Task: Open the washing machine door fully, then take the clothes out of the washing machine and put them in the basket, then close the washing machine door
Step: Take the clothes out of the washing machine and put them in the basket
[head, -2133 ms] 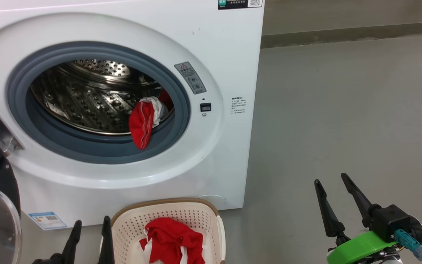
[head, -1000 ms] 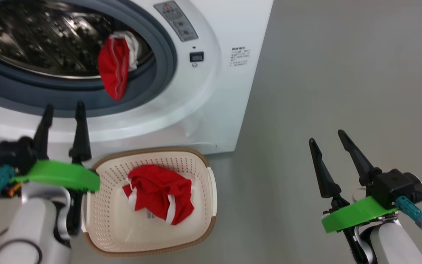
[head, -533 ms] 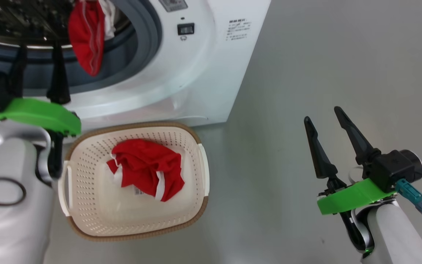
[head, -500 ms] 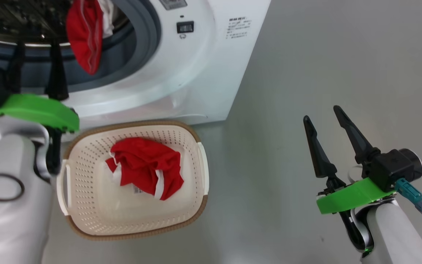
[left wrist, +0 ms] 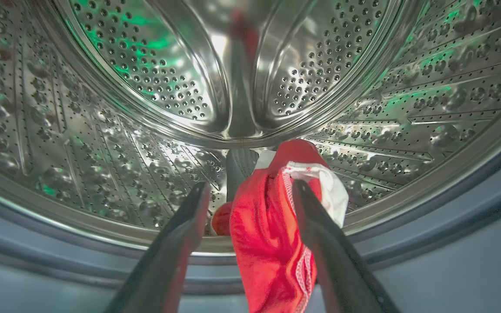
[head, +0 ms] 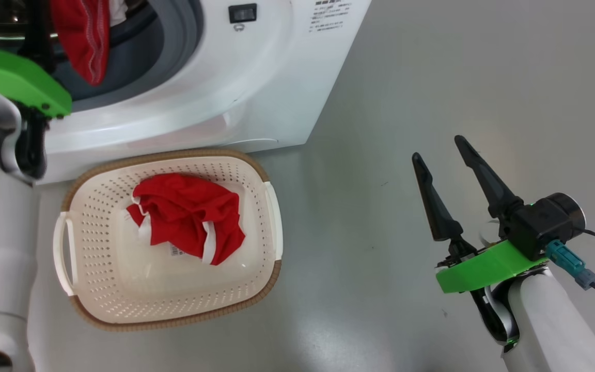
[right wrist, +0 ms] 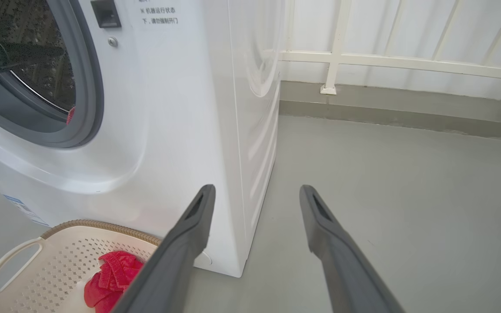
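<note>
Clothes (left wrist: 268,243), red with white trim: two pieces counted.

Piece 1 (head: 83,41): draped over the lip of the drum (left wrist: 146,65), set between the spread fingers of the left gripper (left wrist: 250,186). Jaws are held wide apart and nothing is pinched. Whether a finger touches the cloth cannot be told.

Piece 2 (head: 184,217): crumpled in the basket (head: 91,243), which is placed below the left gripper and slightly to its right, just in front of the washing machine (head: 199,93).

Right gripper (head: 437,147): held well to the right of the left one, over bare floor (head: 432,77), fingers splayed, nothing carried.

Progress, as judged: the door opening is taken as done, since the drum mouth is entered freely. One piece is already delivered to the basket. Piece 1 is yet to be clamped, drawn out and dropped beside piece 2. No further cloth is made out in the drum, though part is hidden behind piece 1. Door closing is left for last.
</note>
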`<state>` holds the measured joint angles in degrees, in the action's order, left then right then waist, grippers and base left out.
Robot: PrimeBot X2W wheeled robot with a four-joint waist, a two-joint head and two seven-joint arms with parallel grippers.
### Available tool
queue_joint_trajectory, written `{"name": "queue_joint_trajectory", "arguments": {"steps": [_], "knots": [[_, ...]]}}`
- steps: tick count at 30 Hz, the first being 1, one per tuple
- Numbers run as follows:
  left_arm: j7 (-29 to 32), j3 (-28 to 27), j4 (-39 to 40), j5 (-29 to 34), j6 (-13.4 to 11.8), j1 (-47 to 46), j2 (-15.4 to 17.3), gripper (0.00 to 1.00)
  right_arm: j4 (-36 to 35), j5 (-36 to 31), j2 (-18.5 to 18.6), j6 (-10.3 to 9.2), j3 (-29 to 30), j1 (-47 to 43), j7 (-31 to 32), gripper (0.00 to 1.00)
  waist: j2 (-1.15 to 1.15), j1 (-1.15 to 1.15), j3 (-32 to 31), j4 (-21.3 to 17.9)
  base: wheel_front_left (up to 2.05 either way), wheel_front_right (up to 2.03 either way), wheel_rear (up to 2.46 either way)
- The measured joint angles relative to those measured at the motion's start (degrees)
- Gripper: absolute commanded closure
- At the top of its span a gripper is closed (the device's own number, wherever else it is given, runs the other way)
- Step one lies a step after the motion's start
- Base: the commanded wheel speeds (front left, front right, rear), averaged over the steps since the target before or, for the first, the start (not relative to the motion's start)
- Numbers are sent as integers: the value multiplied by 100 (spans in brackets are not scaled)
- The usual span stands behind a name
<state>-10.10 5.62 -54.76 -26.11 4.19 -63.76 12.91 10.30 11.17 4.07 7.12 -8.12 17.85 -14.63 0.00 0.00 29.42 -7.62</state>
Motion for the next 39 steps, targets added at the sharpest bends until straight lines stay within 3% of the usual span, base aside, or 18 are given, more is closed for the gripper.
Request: {"name": "queue_joint_trajectory", "arguments": {"steps": [5,12,23,33,34,35,36,37,39], "knots": [[466,20,-498,-183,134,-402,-112,0,19,147,59,0,-208,36,0,0,0,0,22,-56,0,0,0],[1162,105,-1209,-223,133,-682,-94,0,45,314,113,0,-476,56,0,0,0,0,-15,-193,0,0,0],[1463,268,-1673,-211,127,-908,37,0,-24,536,190,0,-792,125,0,0,0,0,39,-477,0,0,0],[1571,417,-1835,-142,-38,-1031,124,0,-79,647,223,0,-911,200,0,0,0,0,237,-624,0,0,0],[1593,424,-1836,-142,-76,-1059,132,7,-78,647,223,0,-912,230,0,0,0,0,252,-630,0,0,0],[1601,438,-1839,-141,-94,-1071,137,52,-79,647,223,0,-912,251,0,0,0,0,263,-635,0,0,0],[1600,459,-1840,-131,-133,-1076,146,71,-79,647,222,0,-912,257,0,0,0,0,271,-640,0,0,0],[1599,481,-1840,-96,-145,-1077,154,100,-76,648,221,0,-912,256,0,0,0,0,279,-642,0,0,0],[1595,511,-1849,-66,-171,-1079,156,100,-73,648,220,0,-911,256,0,0,0,0,293,-641,0,0,0]]}}
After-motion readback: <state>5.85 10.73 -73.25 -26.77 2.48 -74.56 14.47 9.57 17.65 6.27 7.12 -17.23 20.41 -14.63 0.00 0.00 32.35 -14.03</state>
